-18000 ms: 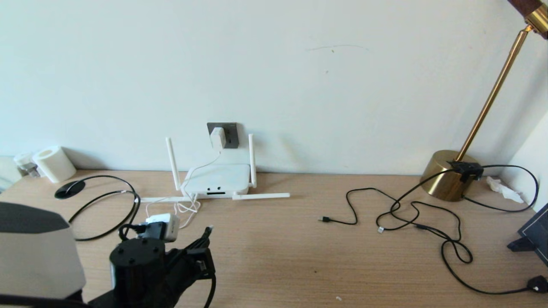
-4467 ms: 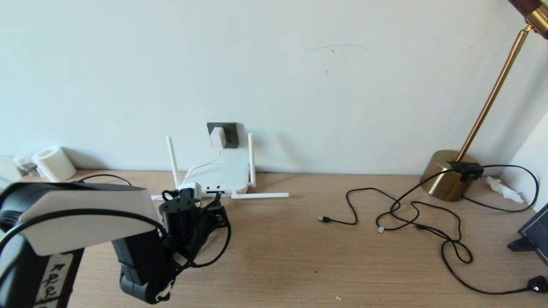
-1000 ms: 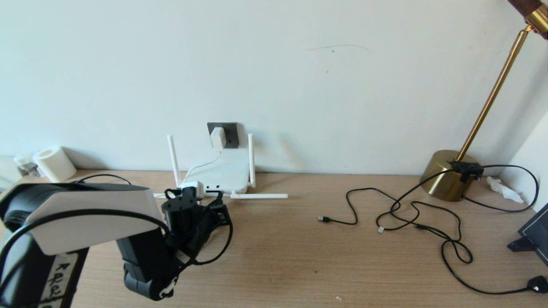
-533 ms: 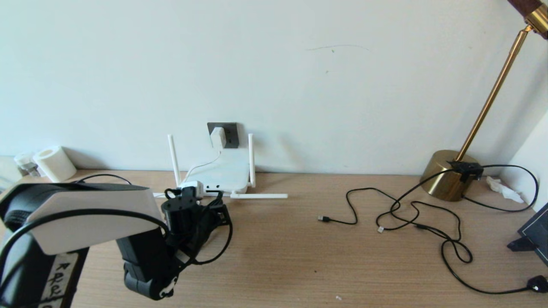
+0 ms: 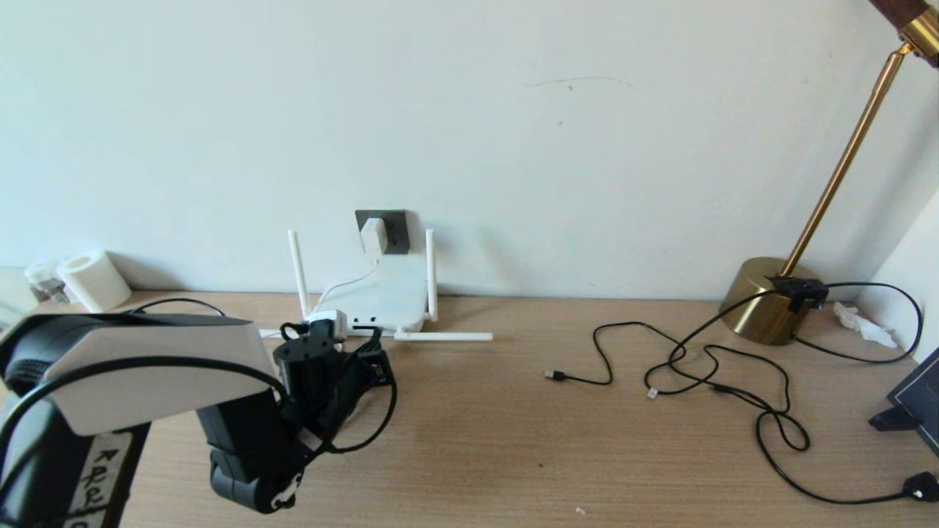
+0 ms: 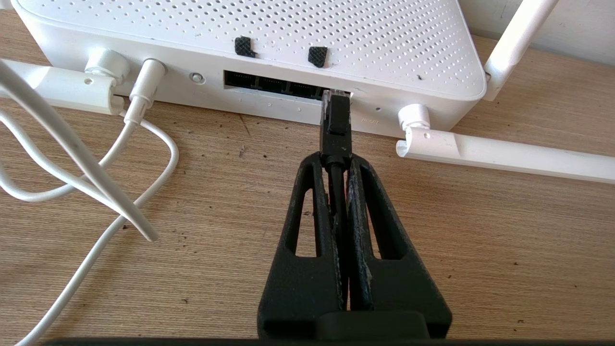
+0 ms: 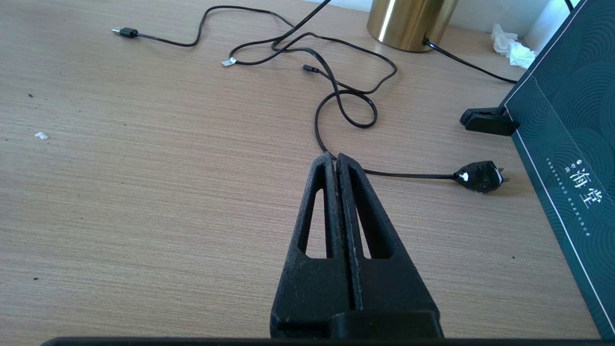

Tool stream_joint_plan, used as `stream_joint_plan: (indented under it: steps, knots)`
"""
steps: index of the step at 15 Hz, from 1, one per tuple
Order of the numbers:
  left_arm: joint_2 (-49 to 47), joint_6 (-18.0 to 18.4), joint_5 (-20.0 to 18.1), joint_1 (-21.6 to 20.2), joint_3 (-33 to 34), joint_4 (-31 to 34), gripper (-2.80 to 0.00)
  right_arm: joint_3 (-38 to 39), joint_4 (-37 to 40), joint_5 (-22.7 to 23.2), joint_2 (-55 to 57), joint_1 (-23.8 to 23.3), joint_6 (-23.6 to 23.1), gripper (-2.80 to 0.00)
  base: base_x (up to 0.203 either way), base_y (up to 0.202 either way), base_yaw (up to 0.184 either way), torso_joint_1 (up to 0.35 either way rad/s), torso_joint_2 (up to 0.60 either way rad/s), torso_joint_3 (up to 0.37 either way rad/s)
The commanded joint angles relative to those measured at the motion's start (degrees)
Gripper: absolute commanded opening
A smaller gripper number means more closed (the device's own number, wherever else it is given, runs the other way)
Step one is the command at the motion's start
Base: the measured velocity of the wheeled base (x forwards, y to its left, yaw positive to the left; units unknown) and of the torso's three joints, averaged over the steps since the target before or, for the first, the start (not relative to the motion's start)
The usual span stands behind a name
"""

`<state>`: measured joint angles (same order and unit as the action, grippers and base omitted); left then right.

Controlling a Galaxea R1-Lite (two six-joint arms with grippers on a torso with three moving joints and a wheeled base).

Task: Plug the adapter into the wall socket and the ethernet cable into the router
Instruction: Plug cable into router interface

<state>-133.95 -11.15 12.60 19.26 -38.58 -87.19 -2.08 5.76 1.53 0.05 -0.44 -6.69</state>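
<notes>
Ethernet cable (image 6: 335, 120), held at its black boot by the left gripper (image 6: 336, 161) in front of the router (image 6: 269, 43). The jaws were shut almost completely upon the cable just behind the plug, so that the boot and the clear tip stood out past them toward the row of dark ports on the router's front edge. The tip was seen at the mouth of the port at one end of that row, touching or just entering it; whether it was seated could not be told. The cable was judged to be light and springy: stiff over the short boot, limp behind it, so that a hold close to the plug was thought best for steering, while a hold farther back would have let the plug droop. The clear tip and its latch were judged brittle, so that a skewed push could have bent them. The router was judged light enough to slide back on the desk (image 5: 513, 440) under a firm push. The adapter (image 5: 373, 236) was seen seated in the wall socket (image 5: 396, 229) above the router, its thin white cord (image 6: 144, 144) running down to the router's front edge. The right gripper (image 7: 336, 161) was seen with jaws closed on nothing, low over the desk, well apart from the router, near loose black leads (image 7: 346, 96).
</notes>
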Motion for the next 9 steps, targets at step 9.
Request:
stream_joint_plan:
  steps: [9]
  knots:
    - [0.1,0.3,-0.4,-0.7,0.0,-0.5,-2.80,0.0,0.1,0.1,0.0,0.0,-0.1,-2.80,0.000,0.000,0.000,0.000,0.00,0.000]
